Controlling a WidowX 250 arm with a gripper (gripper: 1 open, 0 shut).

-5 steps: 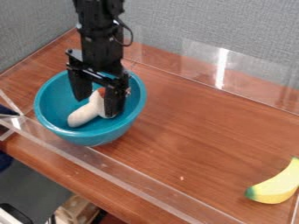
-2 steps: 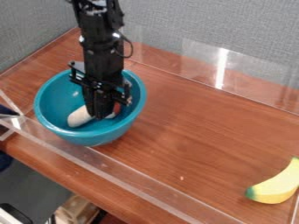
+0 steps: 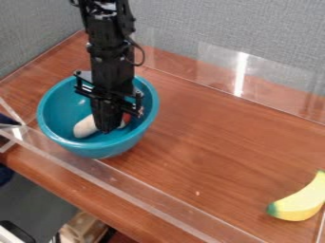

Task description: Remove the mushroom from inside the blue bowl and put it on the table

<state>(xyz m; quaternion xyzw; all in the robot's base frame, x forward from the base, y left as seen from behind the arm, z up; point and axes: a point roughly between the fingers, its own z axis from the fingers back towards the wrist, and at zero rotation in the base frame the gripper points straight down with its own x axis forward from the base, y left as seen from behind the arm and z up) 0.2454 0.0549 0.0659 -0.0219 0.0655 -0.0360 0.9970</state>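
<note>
Yellow banana [image 3: 298, 199] at the near right corner, grey textured backdrop [image 3: 229, 24] behind

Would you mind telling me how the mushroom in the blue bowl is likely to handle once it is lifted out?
The mushroom looks like a small moulded toy, so probably stiff and light. Its smooth, rounded cream stem may slip in a loose pinch. It lies on its side in the blue bowl, so on the table it would likely roll or tip rather than stand.

Gripper [image 3: 110, 121] hiding most of mushroom [image 3: 86, 126]; only pale end and small edge of cap showing. Jaws' tips in view inside blue bowl [image 3: 64, 136]. Arm running off top edge. Banana [image 3: 302, 198] cut by right edge.
</note>
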